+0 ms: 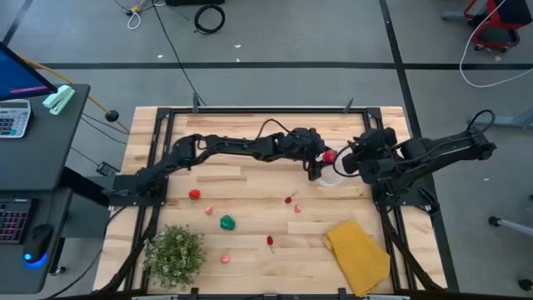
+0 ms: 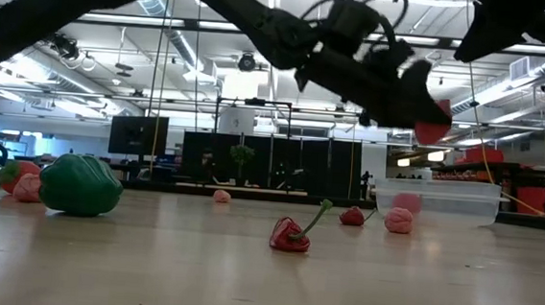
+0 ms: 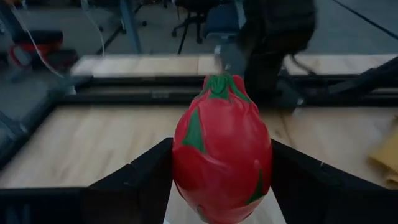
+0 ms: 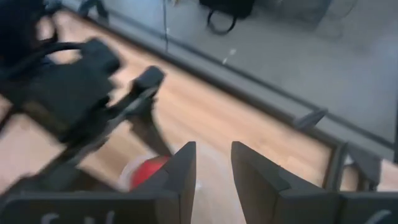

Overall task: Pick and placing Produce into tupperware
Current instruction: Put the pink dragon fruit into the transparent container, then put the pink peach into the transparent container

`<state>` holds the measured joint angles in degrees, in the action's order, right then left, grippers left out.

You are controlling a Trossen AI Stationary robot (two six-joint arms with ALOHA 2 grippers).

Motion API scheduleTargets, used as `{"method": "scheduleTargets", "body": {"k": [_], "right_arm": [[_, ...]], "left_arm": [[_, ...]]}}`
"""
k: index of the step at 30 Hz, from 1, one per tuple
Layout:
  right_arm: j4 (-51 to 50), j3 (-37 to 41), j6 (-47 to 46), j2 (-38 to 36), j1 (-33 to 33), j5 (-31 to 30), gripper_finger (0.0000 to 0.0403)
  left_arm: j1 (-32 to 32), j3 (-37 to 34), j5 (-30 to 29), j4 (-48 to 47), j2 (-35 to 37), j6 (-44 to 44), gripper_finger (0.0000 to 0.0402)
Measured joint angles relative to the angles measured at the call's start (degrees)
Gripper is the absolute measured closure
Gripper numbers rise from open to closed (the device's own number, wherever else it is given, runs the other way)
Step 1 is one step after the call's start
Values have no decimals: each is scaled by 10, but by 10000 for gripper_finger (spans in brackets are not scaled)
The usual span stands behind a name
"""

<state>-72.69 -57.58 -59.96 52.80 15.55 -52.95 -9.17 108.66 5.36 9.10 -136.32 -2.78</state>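
The left gripper (image 1: 320, 158) hung in the air with a red dragon fruit (image 3: 222, 149) pinched between its fingers (image 3: 134, 180), green tip pointing out past the fingertips, and right below and just ahead of those fingers sat the tub (image 1: 331, 176), clear and round, on the wood. From table height the fruit (image 2: 432, 120) showed red at the end of that arm, above the tub (image 2: 436, 199) and clear of its rim, with one pink piece (image 2: 407, 201) showing through the tub's wall. The right gripper (image 1: 356, 156) was close in on the far side of the tub, its fingers (image 4: 181, 171) spread with a narrow gap, nothing between them, the red fruit (image 4: 145, 172) just beyond its fingertips. The rest of the produce lay well behind the left fingers, scattered over the table (image 1: 250, 179): a green pepper (image 1: 227, 222), a red piece (image 1: 194, 194), a small chilli (image 1: 290, 198), a red one (image 1: 270, 241) and pink bits (image 1: 226, 258) nearer the front edge. A leafy plant (image 1: 175, 252) stood at the left front corner and a yellow cloth (image 1: 357, 247) lay at the right front, both far from either gripper.
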Motion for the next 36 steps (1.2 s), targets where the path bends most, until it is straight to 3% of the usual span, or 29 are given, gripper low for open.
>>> {"method": "scheduleTargets", "body": {"k": [9,15,27,32,36], "right_arm": [[1,0,-5,16,0,27,293],[5,0,-5,16,0,27,293],[7,0,-5,16,0,27,293],[10,0,-5,20,0,28,293],[21,0,-5,29,0,29,293]], "left_arm": [[-12,26,-1,-31,-35,71,160],[-17,24,-1,-55,-35,68,141],[-22,24,-3,-75,-18,51,154],[-36,24,-6,-180,51,-14,163],[-50,24,-7,-332,130,-72,174]]}}
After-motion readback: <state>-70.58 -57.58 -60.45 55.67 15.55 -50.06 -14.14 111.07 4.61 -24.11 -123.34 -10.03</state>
